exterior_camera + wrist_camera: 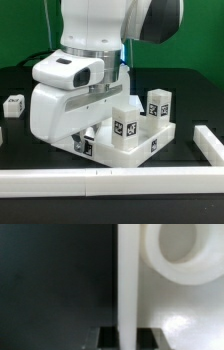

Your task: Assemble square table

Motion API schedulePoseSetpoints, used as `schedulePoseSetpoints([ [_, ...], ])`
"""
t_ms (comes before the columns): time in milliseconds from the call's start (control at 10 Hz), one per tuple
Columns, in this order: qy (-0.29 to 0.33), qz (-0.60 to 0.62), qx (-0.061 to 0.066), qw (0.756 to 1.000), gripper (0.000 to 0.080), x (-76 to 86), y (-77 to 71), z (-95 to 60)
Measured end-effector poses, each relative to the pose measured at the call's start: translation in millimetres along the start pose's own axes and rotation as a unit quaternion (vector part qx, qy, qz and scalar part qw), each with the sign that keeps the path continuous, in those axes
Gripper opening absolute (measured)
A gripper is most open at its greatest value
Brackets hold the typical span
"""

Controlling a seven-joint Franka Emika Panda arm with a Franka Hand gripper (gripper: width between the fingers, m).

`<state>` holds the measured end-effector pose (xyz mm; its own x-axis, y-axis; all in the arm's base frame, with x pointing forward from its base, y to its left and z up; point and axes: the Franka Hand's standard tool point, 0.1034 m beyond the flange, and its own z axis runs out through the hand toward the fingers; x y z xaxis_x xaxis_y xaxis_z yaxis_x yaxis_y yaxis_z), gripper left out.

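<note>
Exterior view, from its left to its right:

- A single leg block (12, 103) lies on the dark desk (25, 150) at the far left, well apart from the other parts.
- The arm (75, 85) fills the centre and reaches down to the near left corner of the slab (120, 150).
- The slab rests on the desk right of centre, with tags showing on its front edge.
- Two more leg blocks, a near one (125, 120) and a far one (158, 103), stand upright, apparently on the slab. Their bases are hidden behind its raised edge.
- The border wall (205, 145) runs along the front of the desk and turns back at the far right, just beside the slab.

Wrist view: the rim (126, 274) of the slab runs straight through the frame. Bare desk lies on one side of it, and a round socket (185, 252) is on the other. The fingers (107, 339) sit one on each side of the rim, closed against it and gripping the slab
</note>
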<state>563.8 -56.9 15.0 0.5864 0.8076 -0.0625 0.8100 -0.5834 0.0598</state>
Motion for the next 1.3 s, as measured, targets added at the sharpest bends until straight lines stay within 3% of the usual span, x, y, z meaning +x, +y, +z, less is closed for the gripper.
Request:
schedulePoseSetpoints([
  [100,-0.006,-0.053,-0.007,0.999,0.0058,4.3,1.8,-1.6],
  [300,-0.005,-0.158,-0.042,0.987,0.0061,14.6,5.4,-4.2],
  [700,-0.023,-0.231,-0.043,0.972,0.0064,7.6,8.5,-3.3],
  [900,-0.024,-0.281,-0.052,0.958,0.0064,31.7,1.6,-7.7],
  [1100,-0.036,-0.339,-0.051,0.939,0.0063,22.6,5.9,-5.8],
  [1300,-0.048,-0.405,-0.056,0.911,0.0063,23.9,5.4,-5.6],
])
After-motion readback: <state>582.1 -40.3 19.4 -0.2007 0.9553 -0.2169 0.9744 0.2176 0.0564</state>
